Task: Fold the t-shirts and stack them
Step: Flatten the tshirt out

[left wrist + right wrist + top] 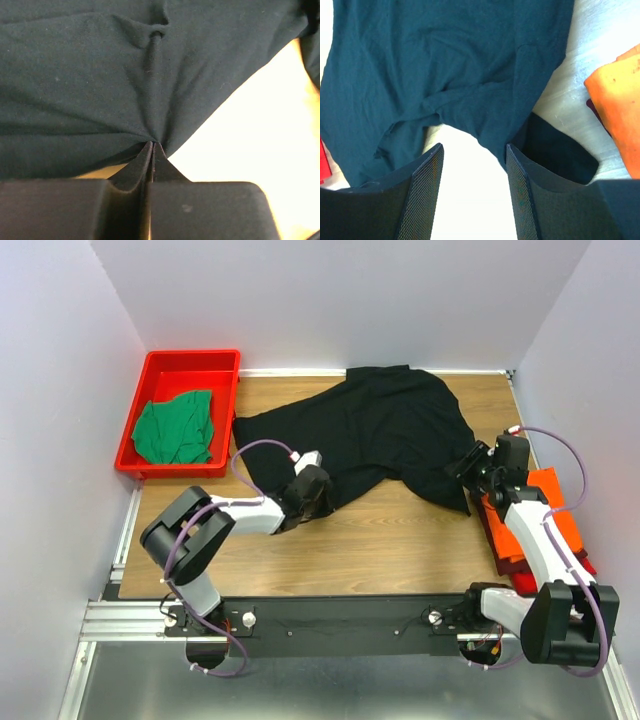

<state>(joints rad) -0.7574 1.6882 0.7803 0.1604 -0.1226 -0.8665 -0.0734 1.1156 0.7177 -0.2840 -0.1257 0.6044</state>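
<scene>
The top view is showing what the wrist cameras are missing — the black t-shirt is lying crumpled across the far half of the tabletop, long axis running left to right, while the green t-shirt is sitting bunched in the red tray at far left and the folded orange t-shirt is resting at the right edge. The left wrist view is revealing that the left end effector is pinching the black shirt's near edge, jaws closed on a puckered fold. The right end effector is hovering with jaws spread apart — the shirt's right-hand edge is lying just ahead.
</scene>
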